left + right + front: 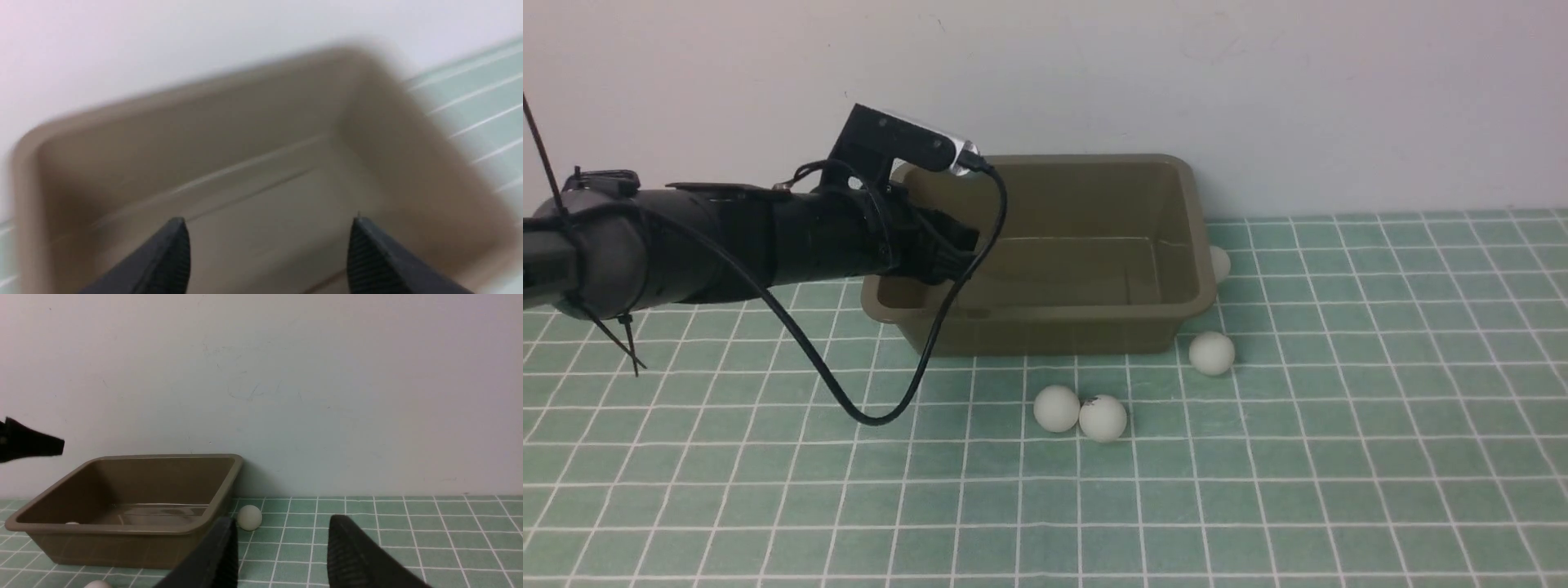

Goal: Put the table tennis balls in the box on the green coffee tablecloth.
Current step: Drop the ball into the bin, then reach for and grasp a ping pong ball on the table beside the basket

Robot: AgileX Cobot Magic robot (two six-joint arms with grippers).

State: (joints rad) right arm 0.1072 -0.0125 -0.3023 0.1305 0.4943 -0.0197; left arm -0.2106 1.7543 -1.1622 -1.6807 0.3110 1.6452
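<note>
The olive-brown box [1188, 245] stands on the green coffee tablecloth [1339, 457] against the wall. Several white table tennis balls lie on the cloth outside it: two touching [1057, 407] [1103, 418] in front, one [1211, 353] by its front right corner, and one [1218, 263] half hidden behind its right wall. My left gripper [960, 245] hovers over the box's left end. In the blurred left wrist view it [267, 222] is open with only the box floor [261, 228] between its fingers. A white sliver [72, 523] shows inside the box [122, 522]. My right gripper [282, 522] stands open and empty.
A plain white wall [1258, 82] rises directly behind the box. The left arm's black cable [874, 416] loops down onto the cloth in front of the box's left corner. The right arm is out of the front view.
</note>
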